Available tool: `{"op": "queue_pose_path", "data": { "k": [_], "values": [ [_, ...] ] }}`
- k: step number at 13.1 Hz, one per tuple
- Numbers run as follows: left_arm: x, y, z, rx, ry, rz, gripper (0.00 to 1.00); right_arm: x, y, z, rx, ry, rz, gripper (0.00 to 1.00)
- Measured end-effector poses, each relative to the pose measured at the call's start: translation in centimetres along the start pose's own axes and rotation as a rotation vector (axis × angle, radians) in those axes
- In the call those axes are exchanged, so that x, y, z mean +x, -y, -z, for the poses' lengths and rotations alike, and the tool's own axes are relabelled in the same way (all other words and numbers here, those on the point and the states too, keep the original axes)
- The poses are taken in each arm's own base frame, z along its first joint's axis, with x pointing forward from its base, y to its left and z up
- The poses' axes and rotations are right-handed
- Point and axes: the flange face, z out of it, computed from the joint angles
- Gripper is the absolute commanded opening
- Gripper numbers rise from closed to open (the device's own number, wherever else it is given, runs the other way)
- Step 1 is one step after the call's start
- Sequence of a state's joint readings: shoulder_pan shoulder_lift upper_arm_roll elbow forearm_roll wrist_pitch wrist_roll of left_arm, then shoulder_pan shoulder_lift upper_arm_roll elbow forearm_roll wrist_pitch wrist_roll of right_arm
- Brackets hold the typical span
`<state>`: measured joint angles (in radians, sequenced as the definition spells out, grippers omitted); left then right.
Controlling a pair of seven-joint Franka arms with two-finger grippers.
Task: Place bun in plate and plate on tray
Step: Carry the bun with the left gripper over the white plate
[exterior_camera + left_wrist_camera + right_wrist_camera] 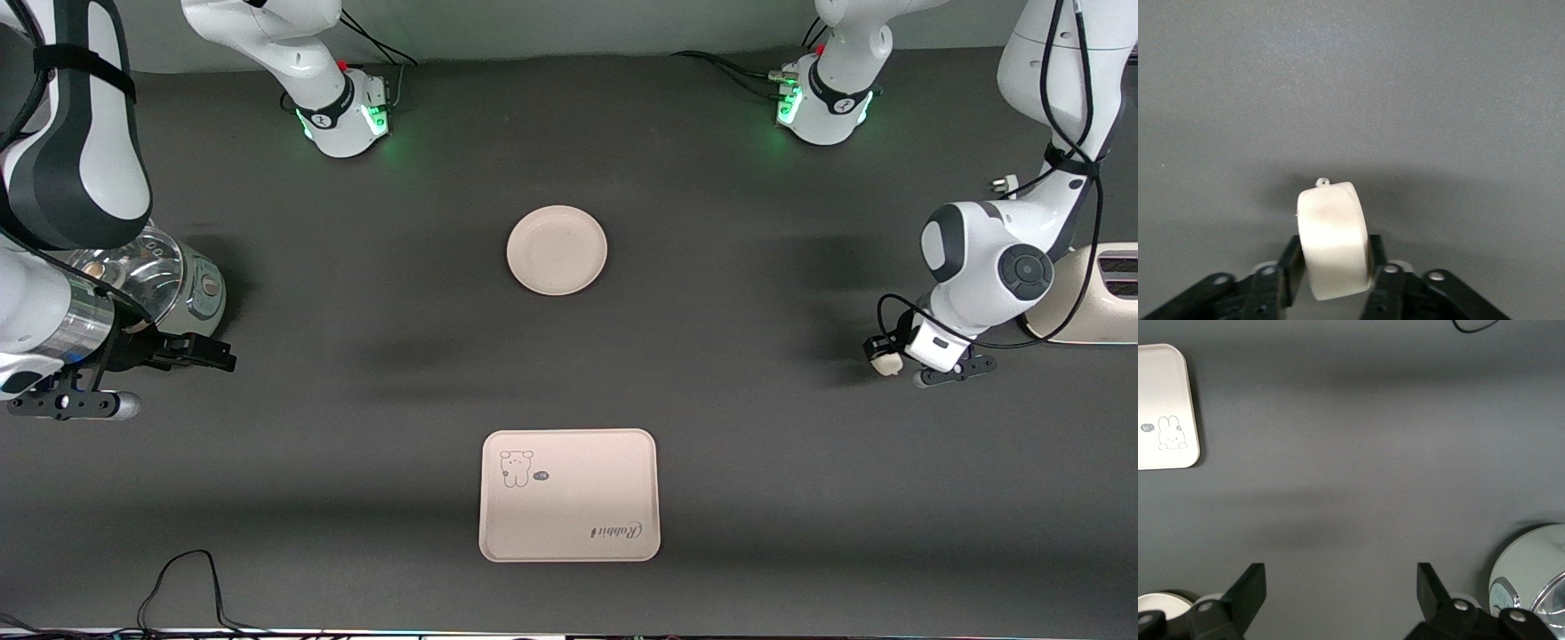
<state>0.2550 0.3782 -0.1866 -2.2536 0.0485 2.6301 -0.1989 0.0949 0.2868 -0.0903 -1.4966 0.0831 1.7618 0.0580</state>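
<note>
The bun (885, 363) is a small off-white lump held in my left gripper (892, 359), over bare mat at the left arm's end of the table. In the left wrist view the bun (1333, 240) sits clamped between the two black fingers of my left gripper (1335, 268). The round cream plate (557, 250) lies empty mid-table. The rectangular tray (569, 495) with the bear drawing lies nearer the front camera than the plate, also empty; it also shows in the right wrist view (1165, 407). My right gripper (169, 378) is open and empty, shown in its wrist view (1341, 583).
A glass-lidded pale green appliance (173, 280) stands at the right arm's end, seen also in the right wrist view (1531, 580). A cream toaster (1098, 298) stands at the left arm's end. A black cable (178, 587) lies at the table's front edge.
</note>
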Motion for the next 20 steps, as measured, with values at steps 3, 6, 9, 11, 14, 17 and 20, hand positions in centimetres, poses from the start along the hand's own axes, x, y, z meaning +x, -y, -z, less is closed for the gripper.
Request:
{"op": "queue_pose_path", "data": {
  "k": [3,6,9,11,14,17,20],
  "values": [
    [0.0,-0.1,0.1,0.003,-0.003,0.001,0.16,1.7,0.2,1.3,0.000,-0.045,0.002,1.00],
    [-0.2,-1.8,1.8,0.020,0.027,-0.037,0.21,2.4,-0.4,1.8,-0.002,-0.062,-0.009,1.00],
    [-1.8,-7.8,8.5,0.061,0.053,-0.132,0.21,2.6,-0.3,1.4,0.012,-0.052,-0.011,1.00],
    [-4.8,-13.9,14.3,0.051,0.043,-0.178,0.22,3.1,0.4,-1.1,0.077,-0.008,-0.024,1.00],
    [-13.5,-27.1,22.3,0.013,0.016,-0.163,0.22,4.0,2.4,-6.1,0.203,0.014,-0.062,1.00],
    [-25.8,-39.3,24.8,-0.022,-0.016,-0.097,0.22,4.0,4.9,-9.9,0.316,-0.009,-0.200,1.00],
    [-31.8,-45.0,20.2,-0.063,-0.026,-0.074,0.22,2.8,11.0,-11.0,0.398,0.033,-0.357,1.00]
  ]
}}
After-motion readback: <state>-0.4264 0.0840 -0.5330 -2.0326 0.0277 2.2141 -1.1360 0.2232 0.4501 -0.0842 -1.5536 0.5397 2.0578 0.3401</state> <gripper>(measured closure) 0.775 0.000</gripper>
